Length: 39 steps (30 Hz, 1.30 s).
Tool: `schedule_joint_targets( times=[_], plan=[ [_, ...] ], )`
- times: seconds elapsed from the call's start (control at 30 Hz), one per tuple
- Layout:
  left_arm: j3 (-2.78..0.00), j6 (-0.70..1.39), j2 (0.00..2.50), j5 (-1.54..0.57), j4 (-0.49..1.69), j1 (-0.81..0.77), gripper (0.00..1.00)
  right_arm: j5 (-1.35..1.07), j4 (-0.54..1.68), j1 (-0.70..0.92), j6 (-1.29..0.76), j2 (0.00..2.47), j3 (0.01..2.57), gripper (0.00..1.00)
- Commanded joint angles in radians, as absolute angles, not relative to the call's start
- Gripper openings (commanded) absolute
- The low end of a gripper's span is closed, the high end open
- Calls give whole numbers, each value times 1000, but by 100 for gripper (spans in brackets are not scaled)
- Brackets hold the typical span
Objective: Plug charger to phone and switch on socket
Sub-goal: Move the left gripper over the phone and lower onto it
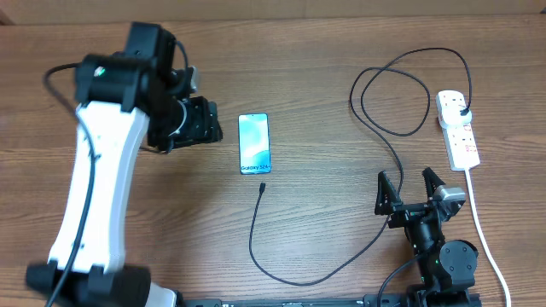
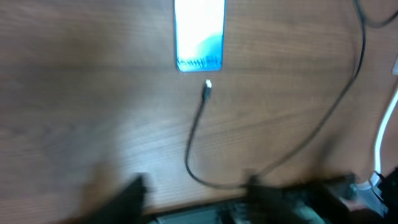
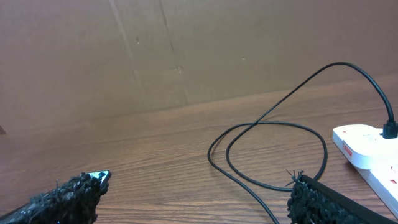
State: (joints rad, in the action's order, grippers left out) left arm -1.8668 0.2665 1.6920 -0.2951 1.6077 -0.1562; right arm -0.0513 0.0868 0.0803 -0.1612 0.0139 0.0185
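Pinching the charger (image 2: 208,88) just behind its tip, square to the phone's (image 1: 253,143) near end, suits left gripper (image 1: 219,122) (gap unclear); right gripper (image 1: 404,180) splayed.

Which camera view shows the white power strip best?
The overhead view: the whole power strip is in sight, with the charger's black plug in one end. The right wrist view shows only that end; the left wrist view shows no clear part of it.

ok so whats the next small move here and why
Probably bring the left pincer down over the charger's connector tip to grasp it. The tip lies loose, just short of the phone, and is not plugged in.
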Motion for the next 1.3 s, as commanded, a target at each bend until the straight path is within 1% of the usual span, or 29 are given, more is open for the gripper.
schedule_joint_targets(
  times=[0.0,0.17,0.4,0.53,0.57,0.6,0.63,0.67,0.7,0.73,0.97,1.13,1.27],
  plan=[
    [-1885,285,1789,-422,1645,-167,4,-47,81,83,-167,2,8,100],
    [-1879,284,1881,-385,1662,-247,4,-47,81,83,-167,2,8,100],
    [-1879,325,1934,-346,1570,-371,4,-47,81,83,-167,2,8,100],
    [-1879,383,1948,-261,1526,-408,4,-47,81,83,-167,2,8,100],
    [-1879,403,1951,-236,1514,-414,6,-47,81,83,-167,2,8,100],
    [-1879,422,1956,-220,1501,-417,27,-47,81,83,-167,2,8,100],
    [-1879,432,1959,-213,1485,-420,56,-47,81,83,-167,2,8,100],
    [-1879,432,1964,-213,1470,-421,79,-47,81,83,-167,2,8,100],
    [-1879,432,1967,-214,1453,-422,96,-47,81,83,-167,2,8,100],
    [-1879,433,1969,-213,1440,-424,100,-47,81,83,-167,2,8,100],
    [-1874,440,1977,-157,1377,-426,100,-47,81,83,-167,2,8,100],
    [-1854,583,1980,-20,1367,-426,100,-47,81,83,-167,2,8,100],
    [-1802,607,1985,-12,1300,-427,100,-47,81,83,-167,2,8,100]
  ],
)
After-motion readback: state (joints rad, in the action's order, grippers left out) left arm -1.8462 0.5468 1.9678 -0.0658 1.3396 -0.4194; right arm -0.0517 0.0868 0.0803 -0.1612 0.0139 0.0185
